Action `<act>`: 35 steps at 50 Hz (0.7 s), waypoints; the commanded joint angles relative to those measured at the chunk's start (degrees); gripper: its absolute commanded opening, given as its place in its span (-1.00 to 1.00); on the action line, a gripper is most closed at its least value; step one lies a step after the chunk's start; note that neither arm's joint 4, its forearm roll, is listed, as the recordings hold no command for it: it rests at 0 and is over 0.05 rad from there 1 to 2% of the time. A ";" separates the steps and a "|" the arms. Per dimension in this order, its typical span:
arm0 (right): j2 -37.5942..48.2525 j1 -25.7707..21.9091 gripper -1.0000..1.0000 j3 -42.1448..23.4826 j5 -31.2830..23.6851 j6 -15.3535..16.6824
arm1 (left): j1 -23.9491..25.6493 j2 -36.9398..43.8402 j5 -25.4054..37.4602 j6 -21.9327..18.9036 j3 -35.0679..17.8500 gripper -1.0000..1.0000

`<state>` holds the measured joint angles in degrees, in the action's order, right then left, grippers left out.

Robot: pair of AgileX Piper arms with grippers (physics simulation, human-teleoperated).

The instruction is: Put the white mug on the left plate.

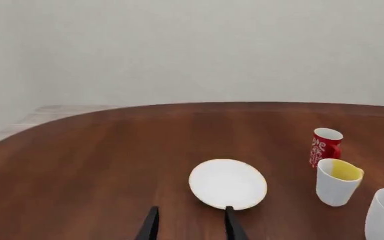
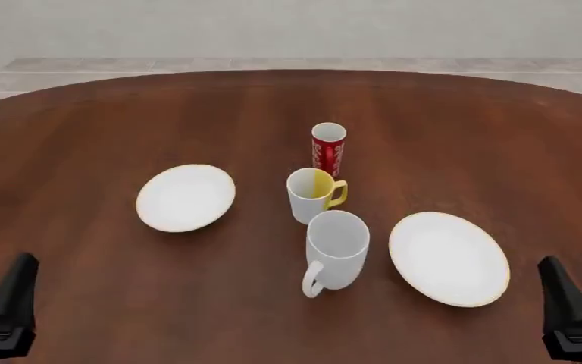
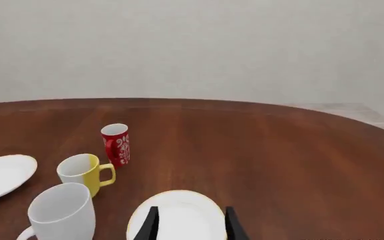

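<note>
The white mug [image 2: 338, 249] stands on the brown table [image 2: 89, 129] between the left plate [image 2: 185, 197] and the bigger plate [image 2: 449, 258] — touching neither — while the left gripper [image 1: 190, 227] and right gripper [image 3: 189, 225] both hold their fingers wide apart, holding nothing.

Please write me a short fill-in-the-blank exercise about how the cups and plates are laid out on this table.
1. The white mug stands on the table between the two ____.
2. The small mug behind it has a ____ handle.
3. The cup farthest from the arms is the ____ one.
4. The left plate has ____ on it.

Missing words: plates; yellow; red; nothing
</note>
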<state>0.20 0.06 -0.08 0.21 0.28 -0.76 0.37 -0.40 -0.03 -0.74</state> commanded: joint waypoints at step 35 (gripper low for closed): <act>1.60 -0.26 1.00 0.02 1.22 0.15 | 6.38 9.08 -5.34 -1.60 -0.99 1.00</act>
<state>1.70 -0.13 -0.13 1.31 0.31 3.55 5.14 -3.27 -1.45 -0.32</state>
